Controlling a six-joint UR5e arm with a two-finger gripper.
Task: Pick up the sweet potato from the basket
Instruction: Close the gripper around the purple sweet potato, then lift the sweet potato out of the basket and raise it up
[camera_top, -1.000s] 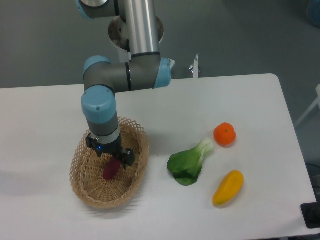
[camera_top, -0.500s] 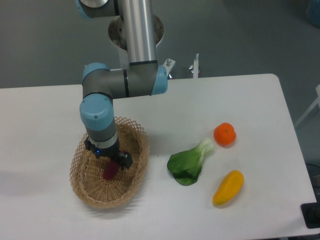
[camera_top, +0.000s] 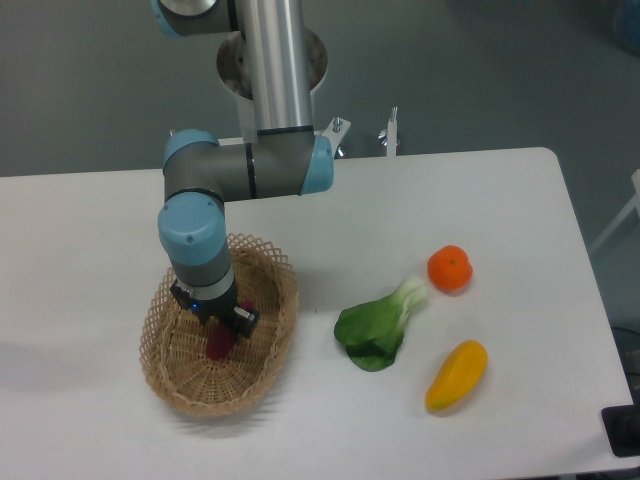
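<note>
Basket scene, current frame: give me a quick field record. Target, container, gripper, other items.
target: sweet potato, inside the basket, partly hidden by the gripper
container: basket, on the table, left side
gripper: gripper down in the basket at the sweet potato; jaw state not visible
other items: orange fruit, bok choy, yellow pepper, all on the table right of the basket

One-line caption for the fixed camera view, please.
UR5e claw lowered into the wicker basket over the sweet potato; bok choy, orange and yellow pepper lie outside.
</note>
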